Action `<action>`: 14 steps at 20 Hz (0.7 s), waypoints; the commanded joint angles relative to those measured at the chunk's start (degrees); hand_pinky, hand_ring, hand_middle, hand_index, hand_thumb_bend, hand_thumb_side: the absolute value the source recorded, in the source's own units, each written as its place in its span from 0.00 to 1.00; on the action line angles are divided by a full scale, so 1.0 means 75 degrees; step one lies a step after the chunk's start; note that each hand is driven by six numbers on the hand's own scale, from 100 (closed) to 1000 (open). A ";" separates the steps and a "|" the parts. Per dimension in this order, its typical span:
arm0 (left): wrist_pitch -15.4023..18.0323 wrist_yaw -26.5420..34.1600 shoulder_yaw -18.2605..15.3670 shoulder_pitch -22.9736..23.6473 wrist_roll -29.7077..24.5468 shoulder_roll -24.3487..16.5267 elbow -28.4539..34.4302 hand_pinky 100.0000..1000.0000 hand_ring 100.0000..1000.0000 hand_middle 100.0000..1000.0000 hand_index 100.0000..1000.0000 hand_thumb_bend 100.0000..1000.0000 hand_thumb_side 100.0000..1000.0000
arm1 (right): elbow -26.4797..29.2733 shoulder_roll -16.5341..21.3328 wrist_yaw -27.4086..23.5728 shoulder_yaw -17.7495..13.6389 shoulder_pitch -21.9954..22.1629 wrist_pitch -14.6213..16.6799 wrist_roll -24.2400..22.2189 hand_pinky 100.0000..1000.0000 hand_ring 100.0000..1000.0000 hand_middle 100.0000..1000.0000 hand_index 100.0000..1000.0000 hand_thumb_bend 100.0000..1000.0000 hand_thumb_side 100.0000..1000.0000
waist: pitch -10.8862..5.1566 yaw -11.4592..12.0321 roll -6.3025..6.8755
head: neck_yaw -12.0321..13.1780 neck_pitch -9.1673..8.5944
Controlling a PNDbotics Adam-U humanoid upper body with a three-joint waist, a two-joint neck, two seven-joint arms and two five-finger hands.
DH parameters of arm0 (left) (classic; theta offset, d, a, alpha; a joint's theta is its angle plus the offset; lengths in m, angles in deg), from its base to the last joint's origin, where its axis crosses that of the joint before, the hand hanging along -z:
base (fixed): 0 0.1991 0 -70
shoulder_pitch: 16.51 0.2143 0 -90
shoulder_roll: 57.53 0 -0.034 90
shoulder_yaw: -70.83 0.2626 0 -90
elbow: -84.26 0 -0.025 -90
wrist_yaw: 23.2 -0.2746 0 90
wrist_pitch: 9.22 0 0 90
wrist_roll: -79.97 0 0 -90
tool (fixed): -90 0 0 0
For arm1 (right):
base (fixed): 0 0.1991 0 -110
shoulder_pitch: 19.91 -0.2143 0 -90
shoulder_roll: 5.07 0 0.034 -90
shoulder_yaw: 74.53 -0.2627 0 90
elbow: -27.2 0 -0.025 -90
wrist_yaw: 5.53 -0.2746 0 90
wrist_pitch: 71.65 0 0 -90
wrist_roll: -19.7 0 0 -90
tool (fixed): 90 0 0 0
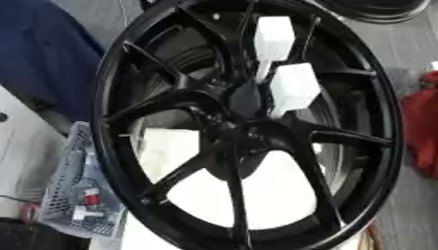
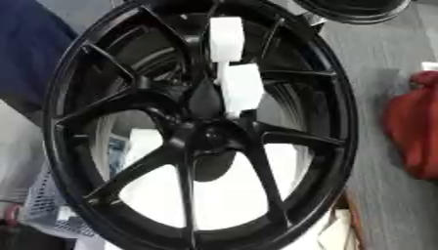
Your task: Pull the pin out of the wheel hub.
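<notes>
A large black wheel with thin spokes fills both views, its hub near the middle. Two white block-shaped pins stand at the hub's upper side: the nearer pin sits just above the hub on a thin stem, and the farther pin is higher up between the spokes. The same two pins show in the right eye view as the nearer pin and the farther pin. Neither of my hands shows in either view.
A white box shows through the spokes at lower left. A grey mesh basket with small red and white items stands at the left. A red object lies at the right, a second black rim at the top.
</notes>
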 commanded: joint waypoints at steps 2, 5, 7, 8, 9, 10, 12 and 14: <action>-0.0026 0.0006 -0.0075 -0.0039 -0.0019 -0.0068 0.0156 0.91 0.49 0.60 0.77 0.07 0.96 | 0.0392 0.0367 0.0728 0.0294 -0.0162 -0.0271 -0.1478 0.79 0.75 0.74 0.81 0.00 0.09 | -0.0228 0.0041 0.0004 | -0.0062 -0.0082; -0.0040 0.0015 -0.0064 -0.0052 -0.0032 -0.0076 0.0156 0.91 0.49 0.60 0.77 0.07 0.96 | 0.0408 0.0355 0.1183 0.0543 -0.0302 -0.0203 -0.2448 0.79 0.76 0.75 0.82 0.00 0.04 | -0.0243 0.0059 -0.0012 | -0.0083 -0.0079; -0.0043 0.0021 -0.0061 -0.0052 -0.0038 -0.0086 0.0156 0.91 0.49 0.60 0.77 0.07 0.96 | 0.0410 0.0350 0.1459 0.0702 -0.0392 -0.0126 -0.3024 0.79 0.77 0.75 0.82 0.00 0.00 | -0.0254 0.0069 -0.0020 | -0.0098 -0.0072; -0.0044 0.0022 -0.0058 -0.0052 -0.0042 -0.0091 0.0156 0.91 0.49 0.60 0.77 0.07 0.96 | 0.0410 0.0351 0.1584 0.0785 -0.0436 -0.0080 -0.3311 0.79 0.77 0.76 0.82 0.00 0.00 | -0.0260 0.0076 -0.0025 | -0.0107 -0.0073; -0.0047 0.0024 -0.0057 -0.0051 -0.0045 -0.0093 0.0156 0.91 0.49 0.60 0.77 0.07 0.96 | 0.0410 0.0347 0.1701 0.0857 -0.0479 -0.0033 -0.3605 0.80 0.78 0.76 0.83 0.00 0.00 | -0.0266 0.0082 -0.0030 | -0.0113 -0.0072; -0.0050 0.0027 -0.0055 -0.0050 -0.0048 -0.0097 0.0156 0.91 0.49 0.60 0.77 0.07 0.96 | 0.0410 0.0346 0.1820 0.0939 -0.0525 0.0027 -0.3951 0.80 0.79 0.77 0.83 0.00 0.00 | -0.0271 0.0091 -0.0035 | -0.0119 -0.0071; -0.0056 0.0033 -0.0050 -0.0051 -0.0053 -0.0103 0.0156 0.91 0.49 0.60 0.77 0.07 0.96 | 0.0410 0.0325 0.2041 0.1058 -0.0621 0.0168 -0.4657 0.80 0.80 0.77 0.83 0.00 0.00 | -0.0282 0.0100 -0.0043 | -0.0131 -0.0072; -0.0059 0.0041 -0.0045 -0.0055 -0.0060 -0.0107 0.0156 0.91 0.49 0.60 0.77 0.08 0.96 | 0.0410 0.0293 0.2234 0.1138 -0.0712 0.0326 -0.5333 0.80 0.80 0.77 0.83 0.00 0.02 | -0.0291 0.0103 -0.0046 | -0.0137 -0.0081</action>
